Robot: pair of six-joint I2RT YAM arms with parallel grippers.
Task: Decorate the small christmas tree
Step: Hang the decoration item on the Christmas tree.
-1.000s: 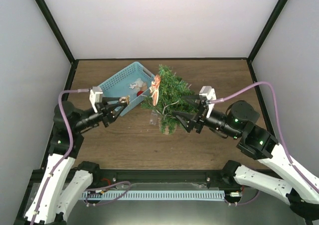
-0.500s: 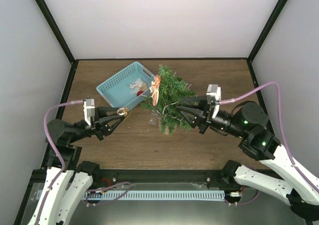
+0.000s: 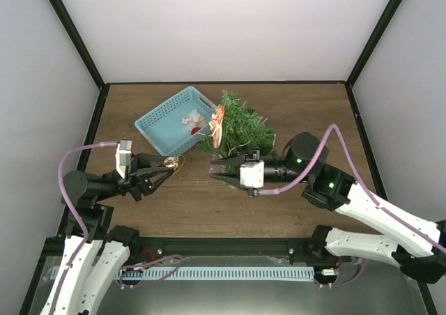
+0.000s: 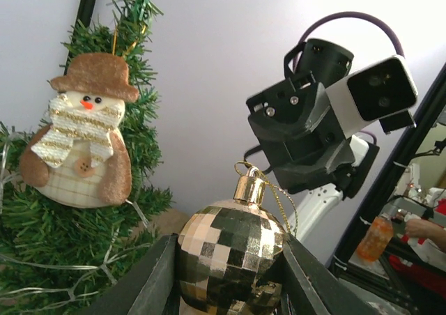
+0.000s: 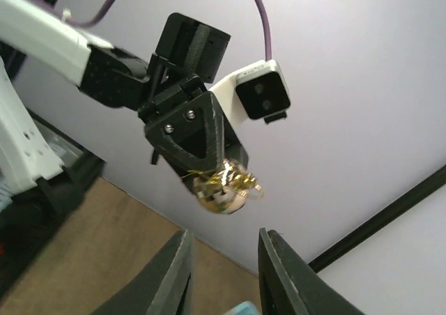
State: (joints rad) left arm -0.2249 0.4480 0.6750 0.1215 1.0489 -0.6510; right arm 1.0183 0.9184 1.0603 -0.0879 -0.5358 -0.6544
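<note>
The small christmas tree [image 3: 240,123] stands at mid-table, and a felt snowman [image 3: 217,125] hangs on its left side. My right arm hides its base. My left gripper [image 3: 166,165] is shut on a gold mirrored ball [image 3: 171,163], held above the table left of the tree. In the left wrist view the ball [image 4: 230,249] fills the jaws, its cap and gold loop pointing up, with the snowman [image 4: 80,141] and tree [image 4: 56,238] at left. My right gripper [image 3: 217,168] faces the ball from the right. Its fingers [image 5: 174,273] stand narrowly apart, holding nothing, level with the ball [image 5: 221,189].
A light-blue plastic basket [image 3: 164,116] with a few more ornaments sits behind and left of the tree. White walls with black corner posts close in the table on three sides. A light string runs through the tree's branches [image 4: 104,259].
My right arm has swung left in front of the tree and its jaws have narrowed. My left gripper has drawn the ball away from the basket, toward the near side.
</note>
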